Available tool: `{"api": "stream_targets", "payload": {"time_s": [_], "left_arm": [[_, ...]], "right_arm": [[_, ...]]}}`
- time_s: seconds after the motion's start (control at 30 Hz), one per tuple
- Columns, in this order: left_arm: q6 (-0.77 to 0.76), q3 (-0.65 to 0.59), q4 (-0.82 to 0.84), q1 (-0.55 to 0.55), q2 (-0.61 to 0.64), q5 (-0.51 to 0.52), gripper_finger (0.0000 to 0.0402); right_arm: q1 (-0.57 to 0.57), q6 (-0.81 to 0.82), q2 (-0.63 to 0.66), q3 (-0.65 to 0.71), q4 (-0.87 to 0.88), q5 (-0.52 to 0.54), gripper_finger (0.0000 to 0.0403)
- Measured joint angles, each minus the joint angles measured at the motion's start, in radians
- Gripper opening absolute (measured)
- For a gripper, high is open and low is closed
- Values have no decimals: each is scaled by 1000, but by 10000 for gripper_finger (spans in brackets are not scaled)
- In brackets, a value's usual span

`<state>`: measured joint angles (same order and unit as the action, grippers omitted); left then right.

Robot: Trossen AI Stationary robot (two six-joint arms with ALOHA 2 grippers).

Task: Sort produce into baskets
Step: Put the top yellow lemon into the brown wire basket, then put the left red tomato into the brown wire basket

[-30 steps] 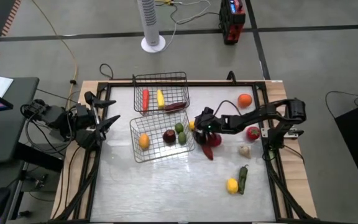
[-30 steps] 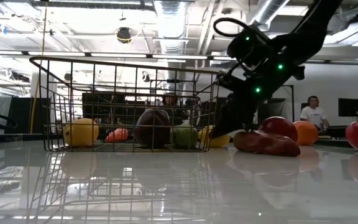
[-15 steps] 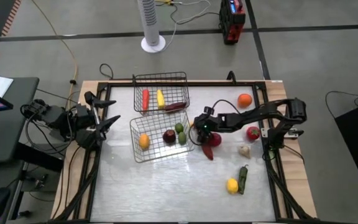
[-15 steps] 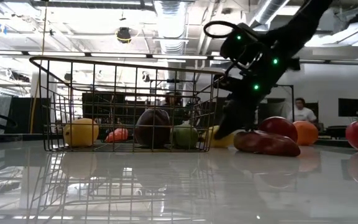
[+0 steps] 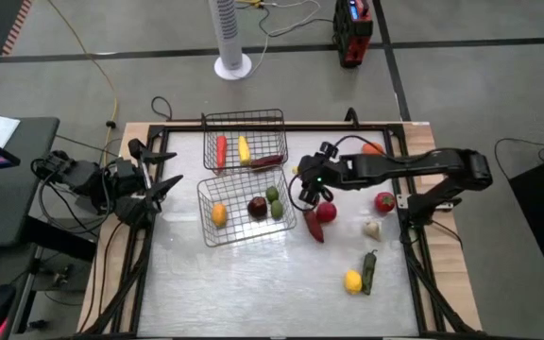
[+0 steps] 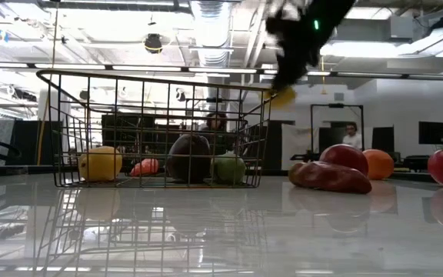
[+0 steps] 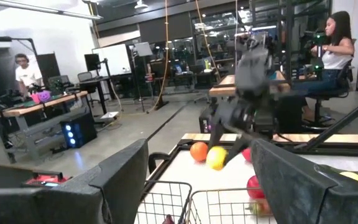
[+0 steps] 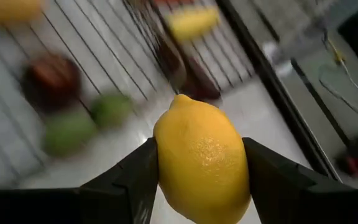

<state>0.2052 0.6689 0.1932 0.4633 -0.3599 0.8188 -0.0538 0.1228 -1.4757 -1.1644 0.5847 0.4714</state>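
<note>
One lemon (image 8: 202, 157) sat clamped in the right end effector (image 5: 302, 188) (lifted off the worktop), likely needing carriage over the near basket (image 5: 244, 210) next.

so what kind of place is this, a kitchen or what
Not a kitchen: it looks like a robotics lab or workshop. Exposed ceiling ducts run overhead, people sit at workbenches with computers, and the table holds toy produce and wire baskets.

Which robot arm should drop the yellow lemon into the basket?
The right arm. Its right gripper is shut on the lemon, lifted off the table right beside the near basket. The left gripper waits at the table's left edge, open and holding nothing.
</note>
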Motion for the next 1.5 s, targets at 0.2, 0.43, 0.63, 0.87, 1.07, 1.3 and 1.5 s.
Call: {"api": "stream_targets", "payload": {"time_s": [0.2, 0.43, 0.63, 0.87, 1.07, 1.3, 1.5], "left_arm": [[-3, 0, 0, 0, 0, 0, 272], [-6, 0, -2, 0, 0, 0, 272], [-9, 0, -1, 0, 0, 0, 272], [-9, 0, 0, 0, 0, 0, 272], [-14, 0, 14, 0, 0, 0, 272], [-34, 0, 18, 0, 0, 0, 272], [-36, 0, 19, 0, 0, 0, 272]], "right_arm": [[73, 6, 10, -28, -266, -148, 239], [140, -19, -112, -28, -468, -187, 257], [142, -25, -168, -26, -419, -186, 307], [130, 10, -63, -28, -265, -158, 354], [162, 257, 14, 2, 20, -73, 350], [268, 548, 20, 191, 68, -22, 348], [328, 677, 17, 283, 29, 3, 350]]}}
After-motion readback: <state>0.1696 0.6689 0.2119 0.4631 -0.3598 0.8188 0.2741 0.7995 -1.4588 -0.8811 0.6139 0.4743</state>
